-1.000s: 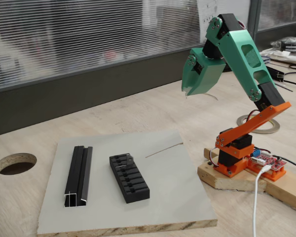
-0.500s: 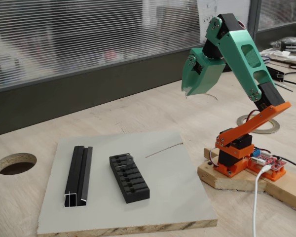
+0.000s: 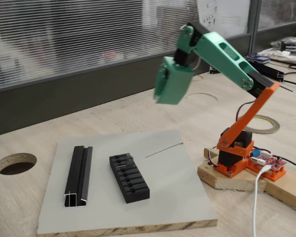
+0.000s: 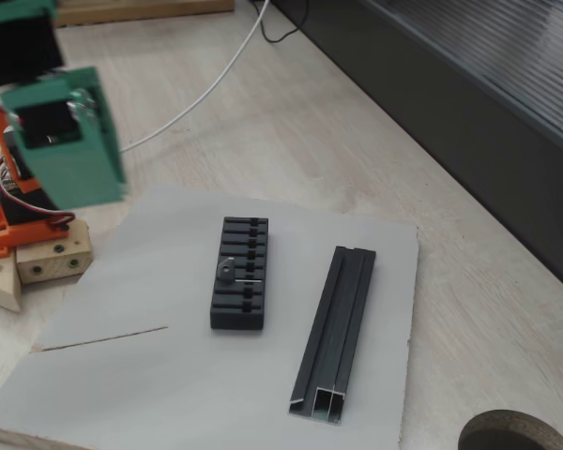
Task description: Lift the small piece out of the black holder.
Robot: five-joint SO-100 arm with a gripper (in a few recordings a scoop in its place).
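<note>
Side fixed view: the green pincer (image 3: 168, 94) hangs high above the grey board (image 3: 177, 197), well apart from the black holder (image 3: 129, 177), up and to the right of it. It holds nothing. Its tips are blurred, but it is nearly shut. The small piece (image 3: 129, 159) sits on top of the holder near its far end. The black grooved rail (image 3: 79, 176) lies to the left, at an angle to the holder.

Other fixed view, from above: the pincer (image 4: 61, 150) is at upper left, not yet over the holder (image 4: 238, 272). The piece (image 4: 225, 273) is a tiny dark bit w/ a round mark, on the left side of the slot row, approx. mid-length. The rail (image 4: 336, 330) is on the right, apart from the holder.

Step in hand, in my judgement: the approach. To do it well, bring the pincer directly above the piece, open only a little wider than one slot, and come down slowly and vertical. The piece is very small, so a bad line-up may push the holder or drop the piece.
</note>
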